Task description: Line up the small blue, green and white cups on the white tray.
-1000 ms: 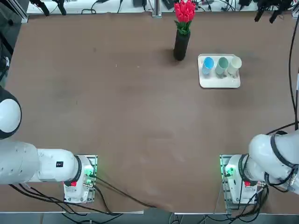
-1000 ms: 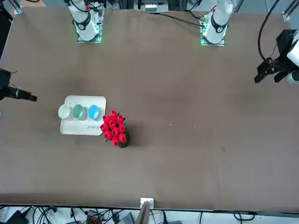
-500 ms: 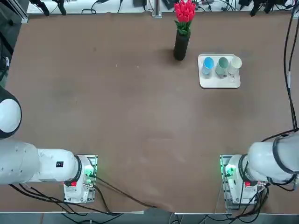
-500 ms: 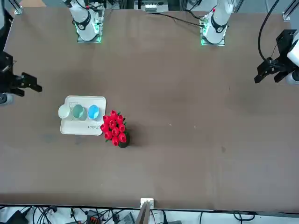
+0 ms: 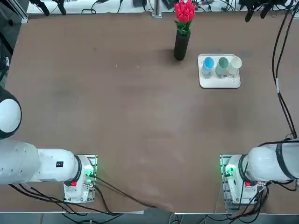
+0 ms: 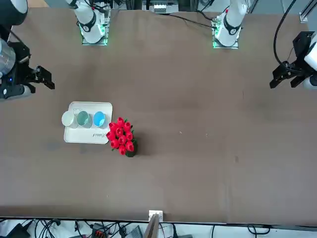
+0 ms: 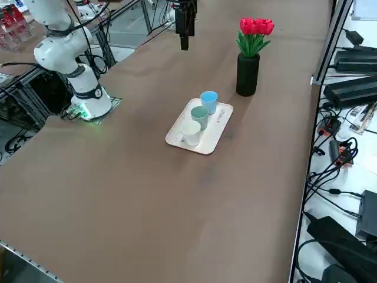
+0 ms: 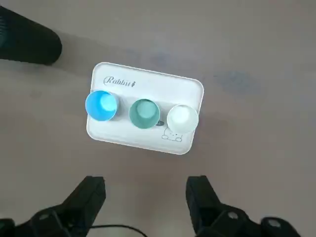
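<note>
Since 1 s ago right gripper (image 8: pixel 143 197) swung in high over brown table (image 5: pixel 117 116); fingers spread, empty. Cups (image 8: pixel 143 111) sit in row on white tray (image 8: pixel 148 79), below and ahead of fingers. Cables along table edge.

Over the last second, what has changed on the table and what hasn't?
The right gripper, open and empty, has swung in the front view from the left edge beside the white tray up toward its base. The blue cup, green cup and white cup stayed lined up on the tray; the vase didn't move.
</note>
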Available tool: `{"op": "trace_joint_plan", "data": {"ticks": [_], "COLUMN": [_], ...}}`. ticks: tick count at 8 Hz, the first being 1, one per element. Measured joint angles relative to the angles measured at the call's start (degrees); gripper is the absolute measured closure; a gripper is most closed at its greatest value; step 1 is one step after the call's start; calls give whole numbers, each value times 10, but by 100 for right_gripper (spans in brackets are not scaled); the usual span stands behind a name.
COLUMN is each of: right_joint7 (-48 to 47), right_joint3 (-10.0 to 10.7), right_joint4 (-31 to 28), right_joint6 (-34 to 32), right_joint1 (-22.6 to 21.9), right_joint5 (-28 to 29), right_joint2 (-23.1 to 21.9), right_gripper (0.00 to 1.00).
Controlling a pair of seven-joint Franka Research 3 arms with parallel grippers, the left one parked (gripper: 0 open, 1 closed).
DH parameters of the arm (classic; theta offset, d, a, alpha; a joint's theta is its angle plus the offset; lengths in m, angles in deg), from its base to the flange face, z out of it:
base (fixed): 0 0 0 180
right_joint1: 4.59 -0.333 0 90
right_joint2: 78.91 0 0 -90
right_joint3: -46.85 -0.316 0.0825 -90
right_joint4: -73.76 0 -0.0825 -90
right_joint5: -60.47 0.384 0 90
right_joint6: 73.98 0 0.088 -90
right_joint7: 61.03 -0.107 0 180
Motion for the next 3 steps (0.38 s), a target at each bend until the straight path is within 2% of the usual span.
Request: {"op": "trace_joint_plan", "data": {"ticks": [2,3], "right_joint7": [0,0], "right_joint3": [33,43], "right_joint4": [-22,-23], "right_joint6": [12,13], "right_joint1": [-16,-20], "right_joint5": [15,15], "right_joint2": [-21,-23], "right_gripper": [0,0]}}
